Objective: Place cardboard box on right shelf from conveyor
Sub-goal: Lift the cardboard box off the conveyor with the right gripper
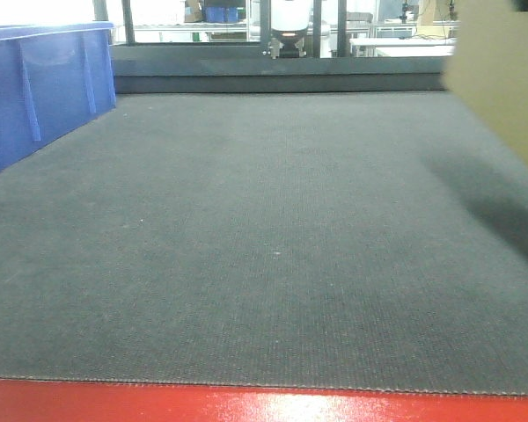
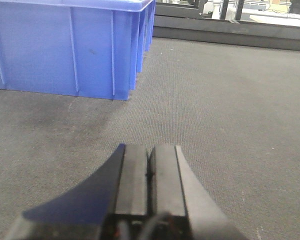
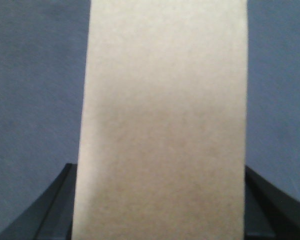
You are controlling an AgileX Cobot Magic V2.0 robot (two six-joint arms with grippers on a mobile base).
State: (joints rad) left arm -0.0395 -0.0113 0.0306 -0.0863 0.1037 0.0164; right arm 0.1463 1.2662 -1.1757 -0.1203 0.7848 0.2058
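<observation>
The right gripper [image 3: 159, 170] is holding the cardboard box [image 3: 165, 90]. Its two dark fingers [image 3: 57, 205] press on the box's long sides, one on each side, and the tan box fills the space between them. The box runs straight out ahead of the gripper. Below and on both sides of it lies the grey conveyor [image 3: 35, 75]. In the front view the box [image 1: 502, 79] hangs up high with a dark shadow [image 1: 502, 211] on the belt under it, so it looks lifted off the belt.

The left gripper [image 2: 150, 160] is closed with nothing in it – its two fingers touch each other. It sits low over the belt. The blue bin [image 2: 70, 50] stands ahead of it and to its left, well apart from the box.

The right shelf is not in any view.

The box is probably light and its faces are smooth, so it could slip if the squeeze is too soft. Cardboard is stiff but it dents, so too hard a squeeze may cave the sides in. Holding it across the narrow way – as it is now – seems a good grip. Only one end looks held, so the far end may dip or swing.
</observation>
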